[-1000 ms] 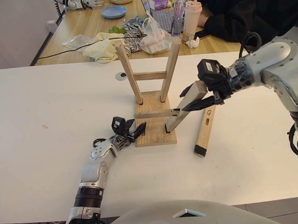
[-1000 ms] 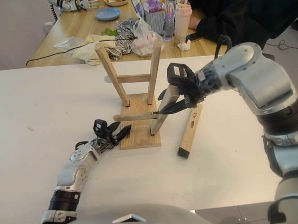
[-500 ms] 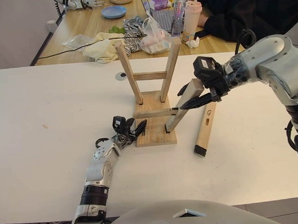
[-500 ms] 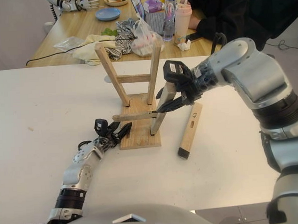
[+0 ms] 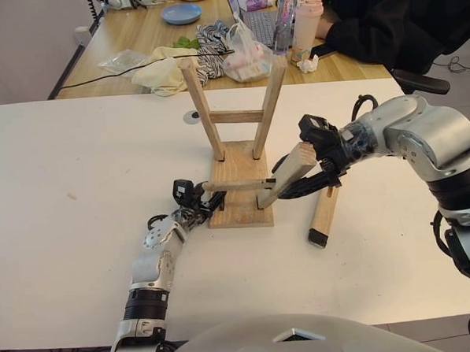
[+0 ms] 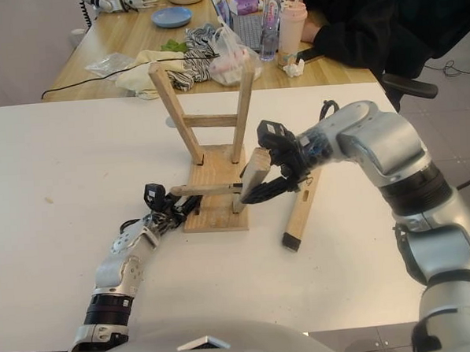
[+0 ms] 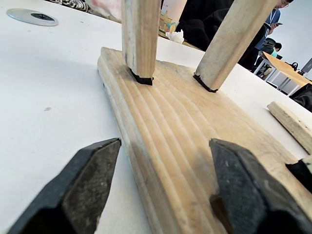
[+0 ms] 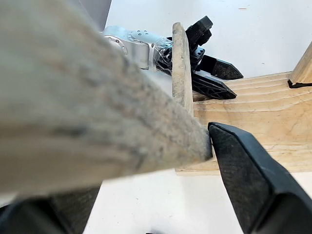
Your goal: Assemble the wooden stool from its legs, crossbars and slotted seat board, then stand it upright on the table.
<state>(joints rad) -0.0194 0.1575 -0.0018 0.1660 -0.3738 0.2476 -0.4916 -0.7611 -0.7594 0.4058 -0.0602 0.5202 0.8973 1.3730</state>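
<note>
A seat board (image 5: pixel 241 213) lies flat on the white bench (image 5: pixel 77 168) at the centre of the frame. Two legs stand in its far slots, the left leg (image 5: pixel 202 107) and the right leg (image 5: pixel 267 103), both leaning slightly outward toward the top. A crossbar (image 5: pixel 236 117) joins them about halfway up. A third leg (image 5: pixel 286 176) is tilted to the right, and its lower end meets the board near the board's right edge. The right end effector (image 5: pixel 297 182) is closed around this leg, with one dark finger (image 8: pixel 253 185) pressed against the wood. A second crossbar (image 5: pixel 235 184) runs level from the tilted leg toward the left, above the board. Its free end is just above the left end effector (image 5: pixel 205 203). That end effector sits low at the board's near left corner with its fingers (image 7: pixel 73 195) spread apart and nothing gripped. One finger is over the bare bench beside the board's edge and the other is over the board's top. A fourth leg (image 5: pixel 324 219) lies loose on the bench just right of the board, below the right arm. A small round grey disc (image 5: pixel 191 115) is set in the bench left of the upright legs. At the top of the frame, a wooden table carries a blue plate (image 5: pixel 181 13) and a pink cup (image 5: pixel 303 19).
</note>
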